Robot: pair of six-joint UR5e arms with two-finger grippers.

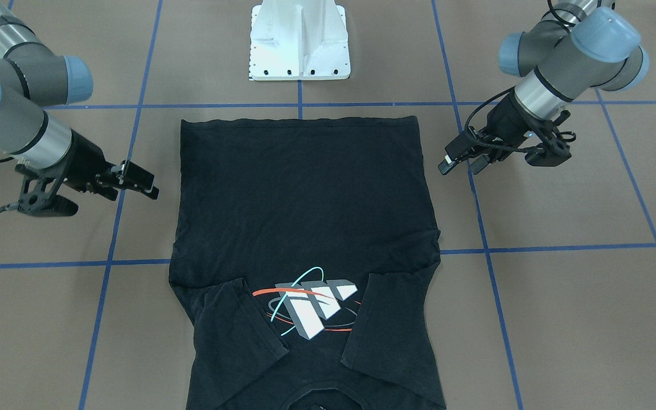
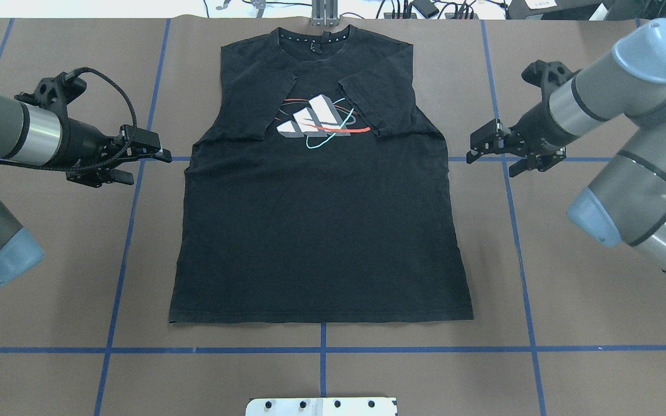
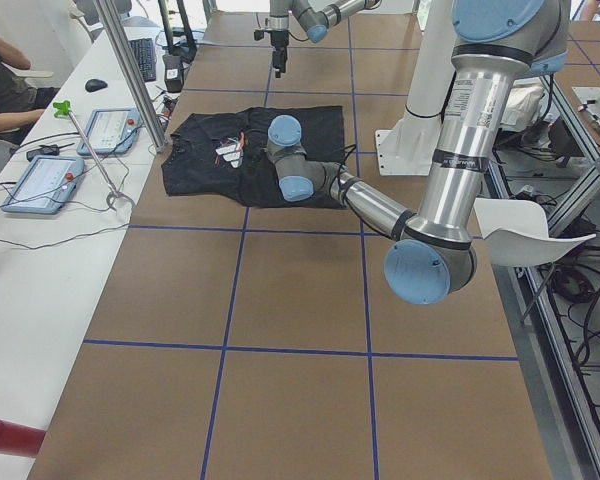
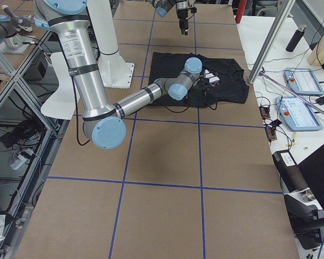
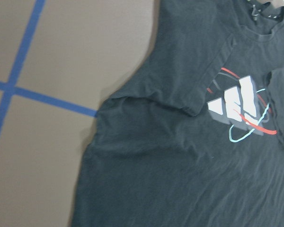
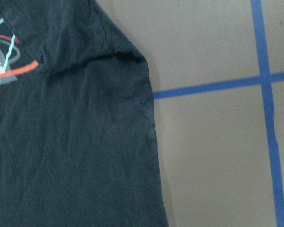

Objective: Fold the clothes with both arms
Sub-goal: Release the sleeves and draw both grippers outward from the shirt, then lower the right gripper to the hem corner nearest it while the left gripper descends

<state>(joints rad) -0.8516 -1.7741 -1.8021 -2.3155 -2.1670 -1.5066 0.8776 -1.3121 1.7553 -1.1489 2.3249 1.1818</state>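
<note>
- Black T-shirt (image 2: 321,231) flat on worktop (image 2: 599,335), logo up, sleeves folded in.
- Left arm (image 2: 38,136) near its side: jaws parted, empty.
- Right arm (image 2: 576,104) opposite: jaws parted, empty.

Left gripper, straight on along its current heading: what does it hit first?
Probably the T-shirt, its side edge at the armpit. The left gripper hangs beside it, well above the worktop.
</note>
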